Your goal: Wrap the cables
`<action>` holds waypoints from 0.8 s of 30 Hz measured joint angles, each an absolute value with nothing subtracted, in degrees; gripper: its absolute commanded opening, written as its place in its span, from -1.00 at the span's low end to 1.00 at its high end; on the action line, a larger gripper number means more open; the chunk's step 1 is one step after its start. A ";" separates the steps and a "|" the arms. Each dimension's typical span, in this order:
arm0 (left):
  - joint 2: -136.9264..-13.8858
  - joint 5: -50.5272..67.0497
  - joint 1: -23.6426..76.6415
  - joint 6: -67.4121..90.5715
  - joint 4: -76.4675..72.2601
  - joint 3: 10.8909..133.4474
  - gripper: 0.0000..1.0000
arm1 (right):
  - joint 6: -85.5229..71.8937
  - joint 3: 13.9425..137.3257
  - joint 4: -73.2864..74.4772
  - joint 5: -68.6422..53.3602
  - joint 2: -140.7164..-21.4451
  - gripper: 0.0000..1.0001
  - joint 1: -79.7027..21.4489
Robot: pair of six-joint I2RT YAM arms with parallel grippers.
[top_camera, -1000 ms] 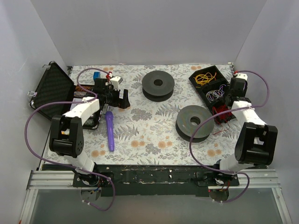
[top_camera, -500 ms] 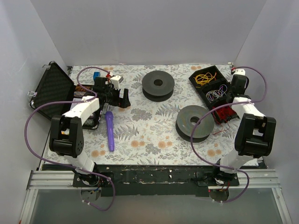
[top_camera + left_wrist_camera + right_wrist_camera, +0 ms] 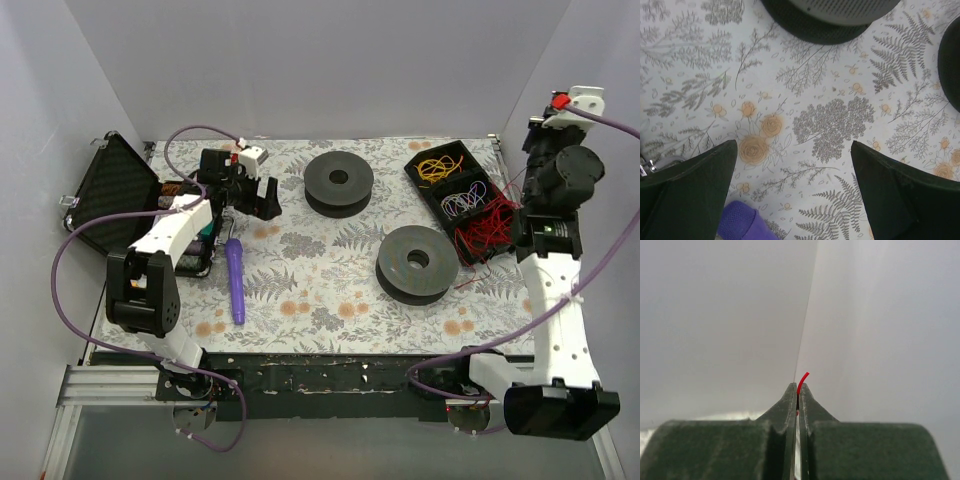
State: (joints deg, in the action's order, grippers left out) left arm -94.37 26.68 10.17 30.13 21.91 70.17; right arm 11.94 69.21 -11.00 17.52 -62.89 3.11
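The cables are one hair-thin red wire [image 3: 484, 230], a curly tangle in the near end of the black tray [image 3: 418, 178], with strands rising toward my raised right arm. My right gripper [image 3: 536, 138] is high by the right wall, shut on the red wire. In the right wrist view a short red wire end [image 3: 803, 377] sticks out past the closed tips of that gripper [image 3: 797, 390]. Two dark grey spools lie on the floral cloth, one at the back [image 3: 339, 183] and one nearer [image 3: 416, 264]. My left gripper [image 3: 262, 205] [image 3: 794, 150] hangs open and empty over the cloth.
The tray also holds yellow wires [image 3: 437, 165] and purple-white wires [image 3: 460, 200]. A purple-handled tool [image 3: 235, 280] [image 3: 742, 225] lies near my left gripper. An open black case [image 3: 110, 195] stands at the left edge. White walls close in at the back and sides.
My right arm has risen from the tray to high by the right wall and its gripper has shut on the red wire, pulling strands up. My left gripper has shifted slightly toward the back.
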 measured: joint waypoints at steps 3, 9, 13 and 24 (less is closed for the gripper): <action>-94.43 27.59 11.40 28.12 23.86 74.08 0.96 | 12.58 71.81 -13.80 15.20 -58.89 -0.97 2.61; -95.50 32.42 17.85 24.25 29.41 85.93 0.96 | 12.32 80.27 -14.26 3.66 -58.63 -0.97 2.72; -97.97 37.08 23.81 23.83 32.08 96.12 0.96 | 9.69 82.78 -13.32 -12.71 -60.05 -0.97 2.66; -111.37 42.68 41.10 32.25 27.90 121.60 0.96 | -7.75 72.53 -17.23 -36.29 -62.30 -0.97 -1.26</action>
State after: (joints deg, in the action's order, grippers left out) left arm -111.37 42.68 41.10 32.25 27.90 121.60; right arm -7.75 72.53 -17.23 -36.29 -62.30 -1.26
